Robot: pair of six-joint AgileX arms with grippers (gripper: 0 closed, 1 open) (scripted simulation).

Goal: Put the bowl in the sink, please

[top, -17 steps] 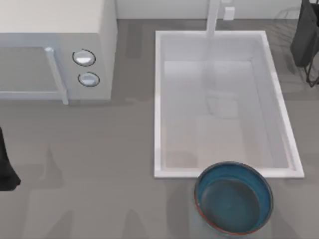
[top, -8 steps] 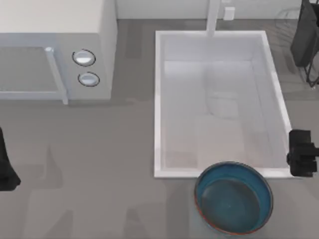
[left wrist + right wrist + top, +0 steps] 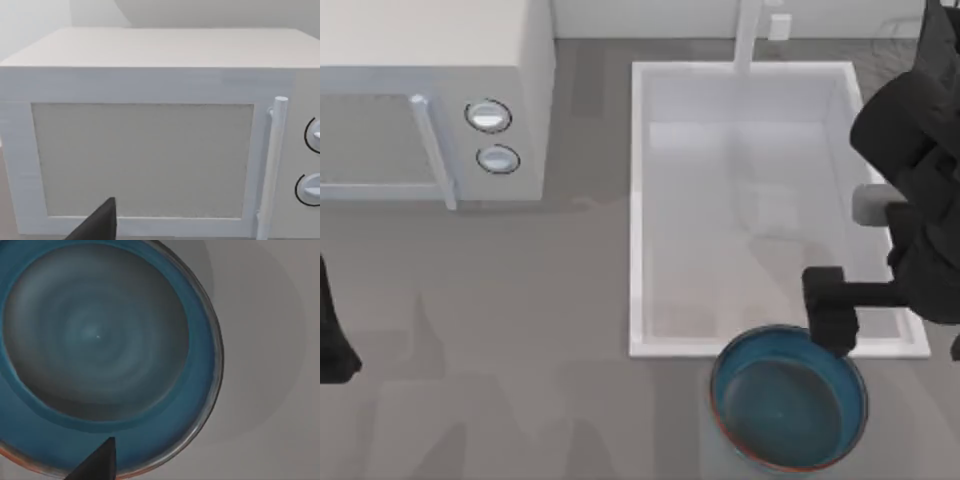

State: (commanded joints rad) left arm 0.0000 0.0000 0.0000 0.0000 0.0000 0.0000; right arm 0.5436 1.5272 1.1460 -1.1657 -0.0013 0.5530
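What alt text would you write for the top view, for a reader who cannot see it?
Seen from above, the right gripper hangs over the far rim of a teal bowl that stands on the grey table, just outside the near edge of the white sink. A white microwave stands at the left, and the left arm is parked at the table's left edge.

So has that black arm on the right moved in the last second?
Yes. The right gripper swung in leftward across the white sink's rim, reaching the teal-blue bowl.
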